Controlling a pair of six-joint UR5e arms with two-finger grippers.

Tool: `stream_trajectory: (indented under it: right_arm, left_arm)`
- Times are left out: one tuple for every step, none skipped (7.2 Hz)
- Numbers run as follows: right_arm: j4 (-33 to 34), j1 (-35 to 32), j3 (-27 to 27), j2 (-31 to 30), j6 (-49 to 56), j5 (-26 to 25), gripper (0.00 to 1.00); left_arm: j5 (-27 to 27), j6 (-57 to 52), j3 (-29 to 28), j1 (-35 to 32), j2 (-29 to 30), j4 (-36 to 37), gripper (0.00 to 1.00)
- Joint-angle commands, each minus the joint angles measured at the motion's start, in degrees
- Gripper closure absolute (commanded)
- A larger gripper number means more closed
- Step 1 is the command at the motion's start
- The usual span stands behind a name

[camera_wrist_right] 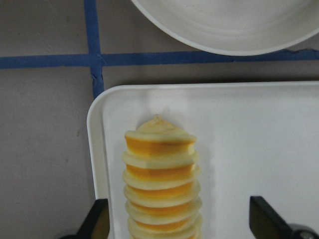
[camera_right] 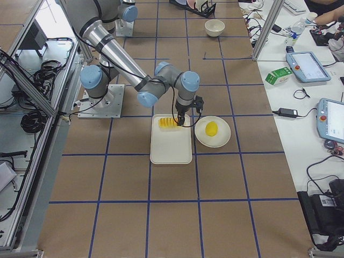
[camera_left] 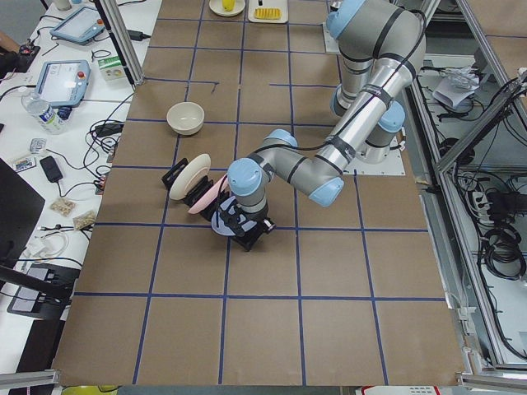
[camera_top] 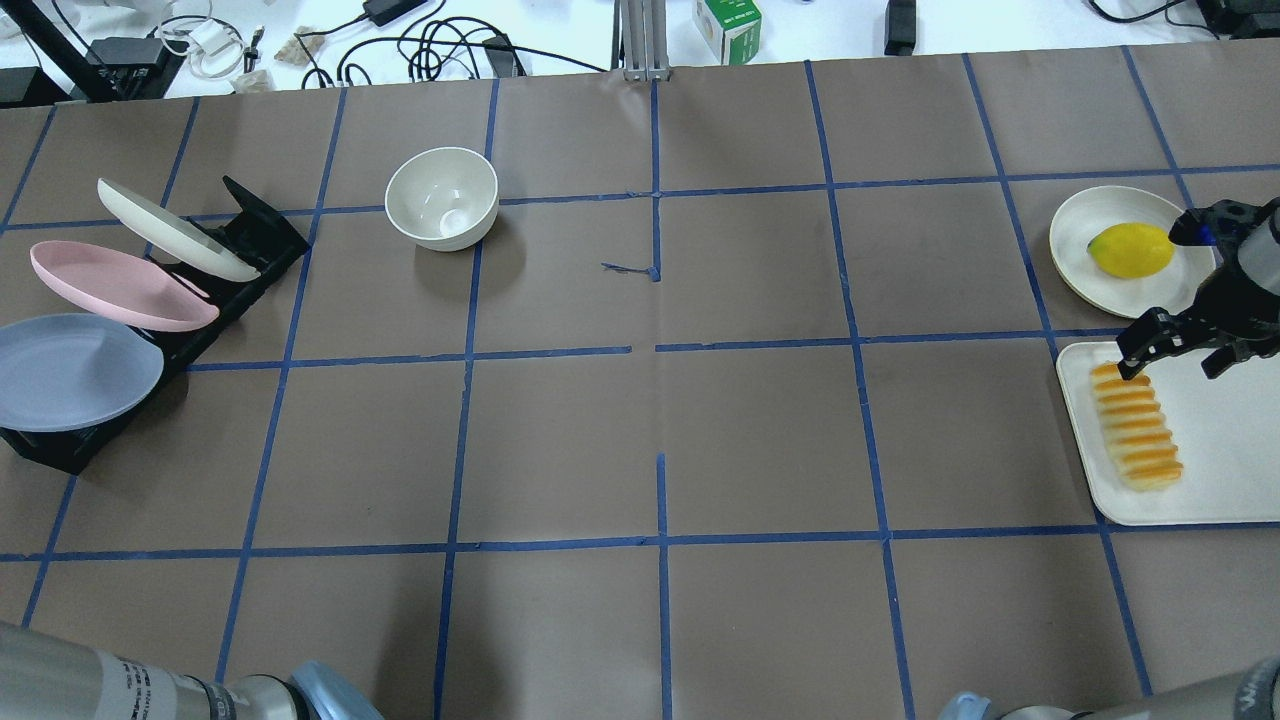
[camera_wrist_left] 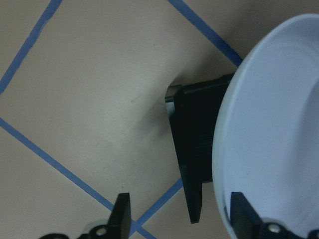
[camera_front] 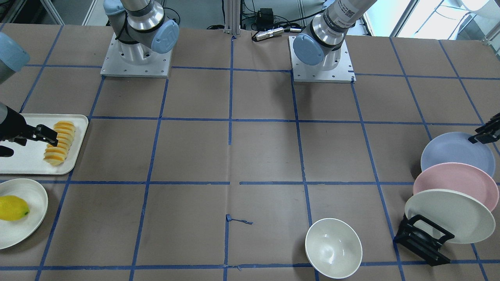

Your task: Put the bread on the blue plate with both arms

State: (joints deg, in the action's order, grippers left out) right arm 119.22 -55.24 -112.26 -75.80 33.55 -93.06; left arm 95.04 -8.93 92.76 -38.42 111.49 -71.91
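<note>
The bread (camera_front: 60, 142) lies along the inner edge of a white tray (camera_front: 23, 164); it also shows in the overhead view (camera_top: 1137, 425) and the right wrist view (camera_wrist_right: 160, 184). My right gripper (camera_top: 1175, 362) is open above the loaf's end nearest the lemon, with the loaf between its wide-spread fingers (camera_wrist_right: 99, 219) and nearer one of them. The blue plate (camera_front: 457, 154) leans in a black rack (camera_front: 424, 238). My left gripper (camera_wrist_left: 180, 209) is open at the plate's edge, and the blue plate's rim (camera_wrist_left: 269, 124) lies between its fingers, not clamped. In the front view the left gripper (camera_front: 484, 134) shows at the right edge.
A pink plate (camera_front: 453, 185) and a cream-white plate (camera_front: 449, 212) lean in the same rack, in front of the blue one. A white bowl (camera_front: 333, 248) stands near the rack. A lemon (camera_front: 12, 207) lies on a cream plate (camera_front: 35, 195) beside the tray.
</note>
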Motion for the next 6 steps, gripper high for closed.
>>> stream_trajectory:
  right_arm:
    - [0.39,0.05,-0.15,3.80,0.29,-0.02,0.00]
    - [0.31,0.05,-0.41,4.69,0.12,-0.11,0.00]
    - [0.31,0.05,-0.68,5.40,0.29,-0.02,0.00]
    - [0.31,0.05,-0.68,6.10,0.29,-0.11,0.00]
    - [0.31,0.05,-0.68,6.28,-0.06,-0.20,0.34]
    - [0.13,0.05,-0.59,6.28,-0.15,-0.28,0.73]
  left_arm:
    - [-0.12,0.40,-0.64,0.01,0.04,0.10,1.00]
    - [-0.12,0.31,-0.91,0.01,-0.30,0.01,1.00]
    - [-0.03,-0.03,-0.91,0.01,-1.09,0.01,1.00]
    - [0.32,-0.73,-1.43,0.01,-2.23,-0.77,1.00]
    - [1.97,-2.83,-2.22,-0.08,-3.20,-3.74,1.00]
    - [2.25,-3.63,-3.10,-0.34,-4.60,-10.38,1.00]
